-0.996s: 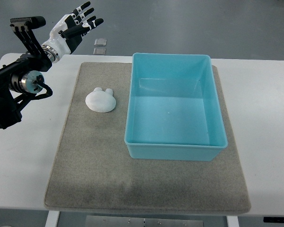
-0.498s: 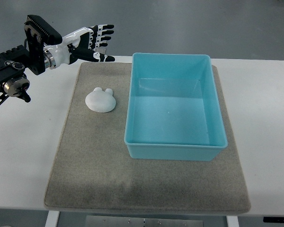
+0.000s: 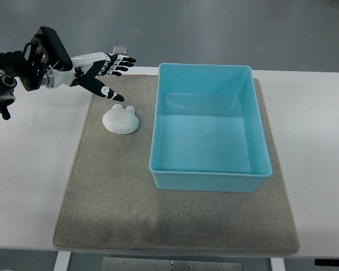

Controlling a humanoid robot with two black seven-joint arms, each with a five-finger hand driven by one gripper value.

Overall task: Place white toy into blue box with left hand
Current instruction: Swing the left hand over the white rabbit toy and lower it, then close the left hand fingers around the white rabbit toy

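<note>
Reaching in from the picture's left edge, the left hand (image 3: 101,70) hovers over the far left corner of the grey mat (image 3: 118,197), its black-and-white fingers (image 3: 121,63) spread wide and holding nothing. One finger angles down toward the white toy (image 3: 120,120), its tip close above the toy's far edge, though whether it touches cannot be told from this steep view. The black forearm behind the hand lies across the white table (image 3: 28,180).

Just right of and nearer than the hand, the white toy rests flat on the mat, a rounded shape with two small ear-like bumps on its far side. It sits just beside the left wall of the blue box (image 3: 209,178), apart from it with a strip of mat between them. The box stands on the mat's right half, open side up.
</note>
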